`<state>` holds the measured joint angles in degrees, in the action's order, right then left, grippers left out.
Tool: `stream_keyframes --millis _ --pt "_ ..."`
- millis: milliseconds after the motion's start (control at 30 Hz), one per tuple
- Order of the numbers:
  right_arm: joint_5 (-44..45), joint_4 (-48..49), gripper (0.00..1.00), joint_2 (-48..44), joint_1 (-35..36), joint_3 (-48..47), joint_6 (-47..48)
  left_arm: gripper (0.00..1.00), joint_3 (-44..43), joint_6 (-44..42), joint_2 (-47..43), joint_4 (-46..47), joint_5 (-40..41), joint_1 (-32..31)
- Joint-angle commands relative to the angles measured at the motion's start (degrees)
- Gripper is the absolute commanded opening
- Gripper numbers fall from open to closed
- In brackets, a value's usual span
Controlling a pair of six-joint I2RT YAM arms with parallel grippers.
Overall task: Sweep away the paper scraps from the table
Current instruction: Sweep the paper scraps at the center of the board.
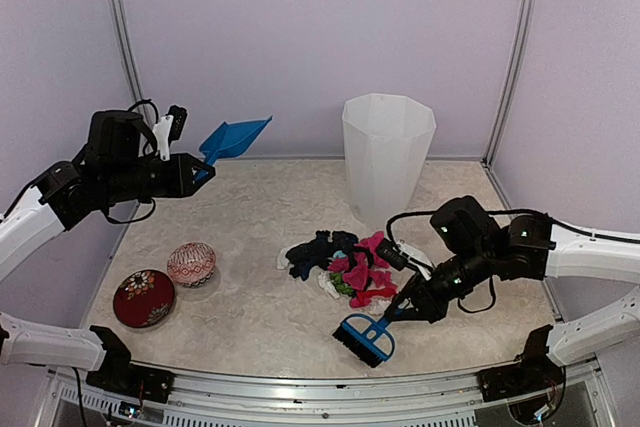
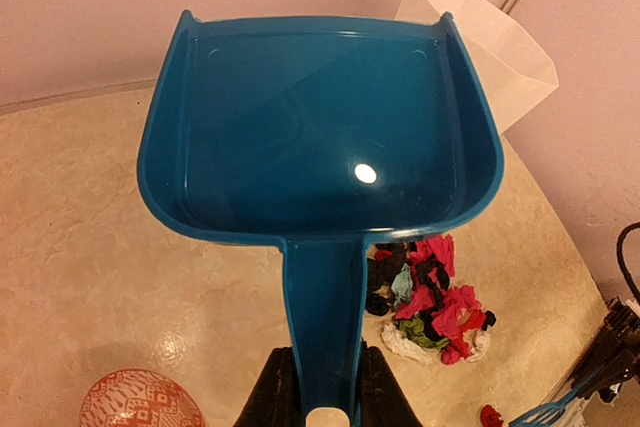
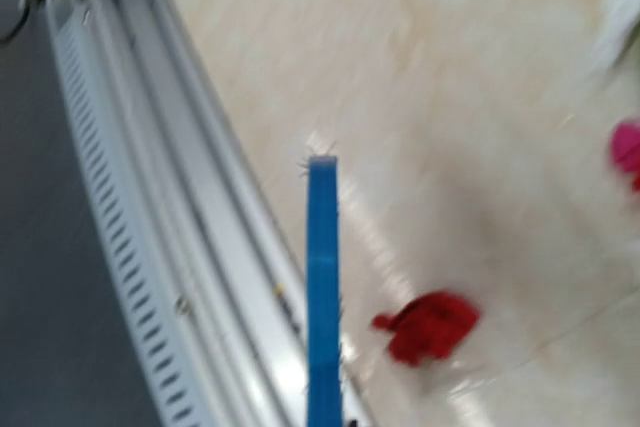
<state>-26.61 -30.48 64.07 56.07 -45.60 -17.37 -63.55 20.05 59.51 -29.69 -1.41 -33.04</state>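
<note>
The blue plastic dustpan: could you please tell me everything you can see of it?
The blue plastic dustpan is glossy, with a wide scoop, raised side walls and a flat handle. It is empty. The left hand grips the handle, holding it raised over the beige marble-patterned table, mouth pointing away from the arm. Nothing else touches it.

Multicoloured paper scraps (image 1: 345, 267) in a heap on the beige table (image 1: 255, 292)

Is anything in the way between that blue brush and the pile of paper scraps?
Nothing visible does. The brush sits close to the scraps on their near side, only bare table between; the red tin lies well off to the left.
</note>
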Motion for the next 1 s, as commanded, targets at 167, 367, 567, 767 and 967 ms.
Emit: stream_keyframes --millis 167,367,567,767,967 --pt "-2.6 -9.9 0.0 9.7 1.8 -7.4 4.2 0.0 3.5 -2.5 -2.6 0.1 0.8 0.1" --pt "8.3 -14.4 0.0 17.2 1.7 -13.9 8.6 0.0 5.4 -2.7 -3.4 0.2 -0.7 0.1" --pt "23.2 -18.5 0.0 23.3 1.5 -23.4 14.2 0.0 7.2 -2.2 -4.7 0.6 -2.5 -0.1" --pt "30.2 -20.5 0.0 26.2 0.7 -30.9 19.7 0.0 9.4 -0.9 -5.9 0.1 -3.3 -0.7" --pt "30.1 -22.5 0.0 25.8 0.1 -35.8 20.6 0.0 11.4 0.8 -6.6 -1.5 -0.7 -4.1"
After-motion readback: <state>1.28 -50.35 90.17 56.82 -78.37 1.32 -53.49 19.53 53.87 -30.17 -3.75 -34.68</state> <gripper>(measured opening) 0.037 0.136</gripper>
